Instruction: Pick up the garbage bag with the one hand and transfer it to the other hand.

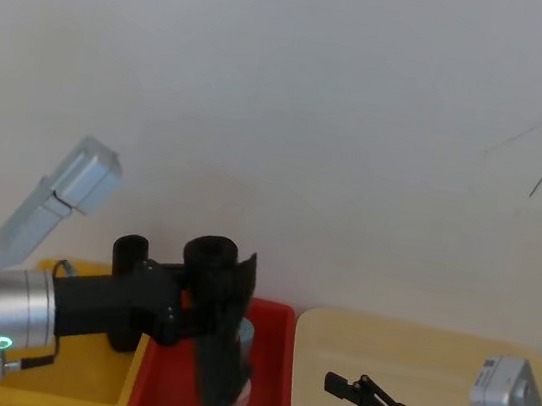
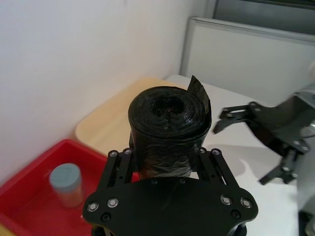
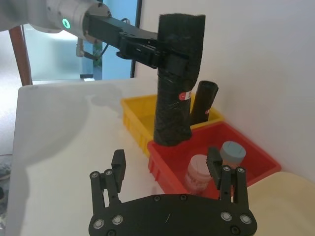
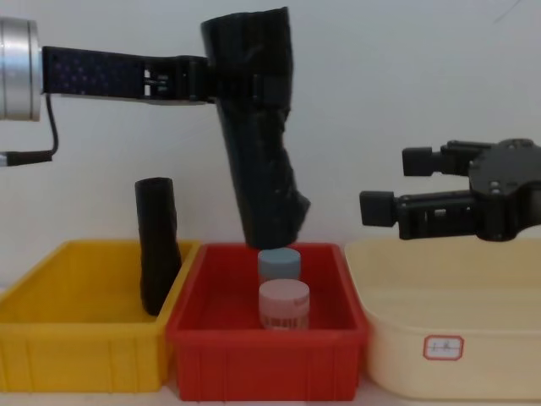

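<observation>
Garbage bag upright in clenched left claw, just above red bin; released right claw apart.

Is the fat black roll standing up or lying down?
Standing up, slightly tilted; the left gripper holds the garbage bag above the red bin.

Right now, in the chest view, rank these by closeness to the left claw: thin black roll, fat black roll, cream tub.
1. Garbage bag, the fat roll: clamped in the left gripper.
2. Slimmer black roll: lower, leaning in the yellow bin.
3. Cream tub: far right, beneath the open right gripper.
</observation>
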Controlling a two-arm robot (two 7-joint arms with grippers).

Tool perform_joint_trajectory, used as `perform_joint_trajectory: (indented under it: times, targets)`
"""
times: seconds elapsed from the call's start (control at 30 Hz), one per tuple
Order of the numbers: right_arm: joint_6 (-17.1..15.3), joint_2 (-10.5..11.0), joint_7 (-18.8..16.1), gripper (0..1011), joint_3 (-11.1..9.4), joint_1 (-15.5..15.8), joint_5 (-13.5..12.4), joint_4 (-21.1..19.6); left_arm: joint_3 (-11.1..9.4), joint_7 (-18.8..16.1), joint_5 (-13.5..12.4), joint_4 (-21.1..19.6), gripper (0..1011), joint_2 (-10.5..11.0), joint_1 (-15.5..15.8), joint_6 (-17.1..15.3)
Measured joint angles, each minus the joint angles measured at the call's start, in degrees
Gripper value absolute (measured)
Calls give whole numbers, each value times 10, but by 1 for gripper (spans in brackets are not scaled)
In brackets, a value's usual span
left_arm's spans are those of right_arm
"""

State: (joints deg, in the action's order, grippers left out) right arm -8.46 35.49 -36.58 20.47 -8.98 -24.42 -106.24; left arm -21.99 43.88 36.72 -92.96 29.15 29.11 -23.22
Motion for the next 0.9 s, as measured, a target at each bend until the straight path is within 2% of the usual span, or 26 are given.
perform_joint_trajectory:
  times: [0.43,0.9]
  targets:
    - [-29,-17,20,1001,2,-8,-26,28,-35,56,6,5,513,2,18,22]
    - [-45,-31,26,1002,9,-10,-56,42,-58,74,10,11,513,-6,27,36]
